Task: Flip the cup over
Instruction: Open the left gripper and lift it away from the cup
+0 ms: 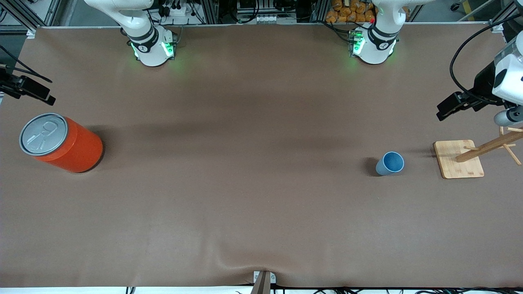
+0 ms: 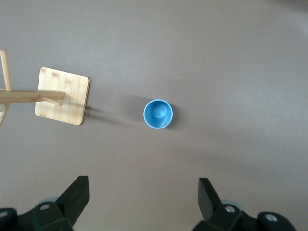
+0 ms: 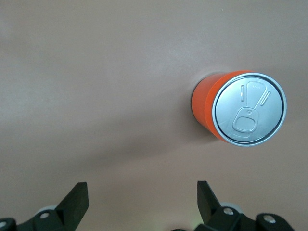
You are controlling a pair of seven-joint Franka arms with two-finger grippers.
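- Standing mouth-up on the counter [image 1: 245, 204]: blue cup [image 1: 390, 163], beside the wooden rack [image 1: 459, 159].
- Left claw [image 2: 143, 197] is hovering above the cup, spread wide, holding nothing.
- Right claw [image 3: 142, 199] is waiting spread over the orange can [image 3: 239, 108], holding nothing.

Even, fairly bright overhead light falls on the brown bench [image 1: 245, 183], with no hard glare. Soft broad shadows band across its middle in the front view. The blue cup [image 1: 390, 163] casts a short dark shadow toward the right arm's end; the orange can [image 1: 61, 143] casts one the other way, and its silver lid shows a mild sheen. Green lamps glow at both arm bases. Wrist views are sharp, their dark pincer fingers [image 2: 72, 199] slightly soft.
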